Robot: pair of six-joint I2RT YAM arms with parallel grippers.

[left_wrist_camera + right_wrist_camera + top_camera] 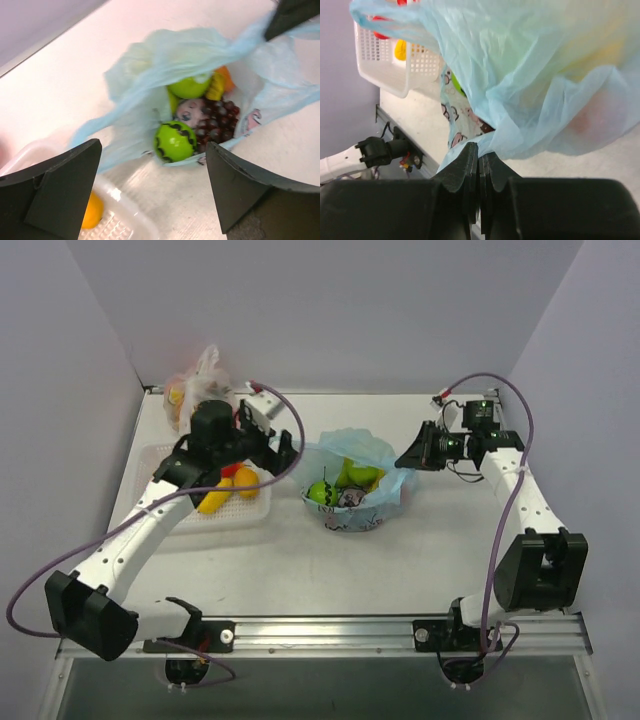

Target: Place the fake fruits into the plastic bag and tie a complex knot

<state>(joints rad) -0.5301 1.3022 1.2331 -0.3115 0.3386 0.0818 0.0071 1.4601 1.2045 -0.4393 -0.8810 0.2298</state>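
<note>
The light-blue plastic bag (355, 480) sits mid-table with its mouth open. Inside it lie two green apples (175, 141), dark grapes (217, 122) and yellow and orange pieces (220, 82). My left gripper (287, 454) hangs just left of the bag, open, with nothing between its fingers (55, 190). My right gripper (402, 461) is shut on the bag's right edge (505, 142) and holds it up. A banana (215, 498) and an orange fruit (246, 480) lie in the white basket (160, 455) under the left arm.
The white perforated basket (395, 70) stands left of the bag. A clear wrapped bundle of orange and red fruits (195, 385) sits at the back left corner. Walls close the table at the back and both sides.
</note>
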